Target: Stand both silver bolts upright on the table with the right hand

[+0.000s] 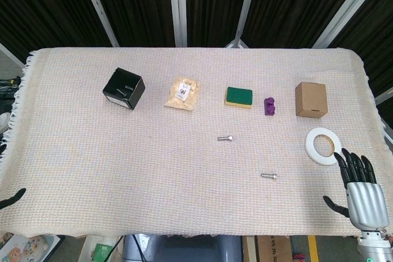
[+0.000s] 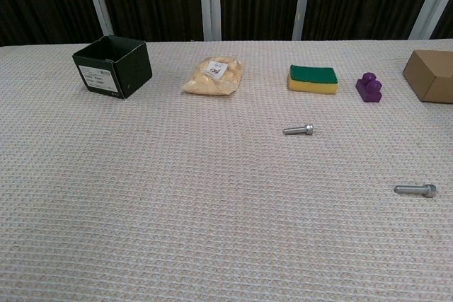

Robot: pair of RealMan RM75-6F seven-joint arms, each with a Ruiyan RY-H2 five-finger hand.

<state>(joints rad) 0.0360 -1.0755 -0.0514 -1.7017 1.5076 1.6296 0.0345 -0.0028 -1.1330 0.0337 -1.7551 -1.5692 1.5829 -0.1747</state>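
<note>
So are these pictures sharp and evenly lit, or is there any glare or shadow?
Head view: even, soft light, no glare; the bolts look small but crisp. Chest view: sharp too, with only faint shadows under the black box and sponge; the dark backdrop shows little detail.

Silver bolts [image 1: 225, 138], purple block [image 1: 269, 107]

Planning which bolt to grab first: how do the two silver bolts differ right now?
The near bolt lies closer to the right hand; the far bolt lies farther up the table, below the sponge. The near bolt sits further right than the far bolt. Both lie flat on their sides, heads pointing right, neither held.
</note>
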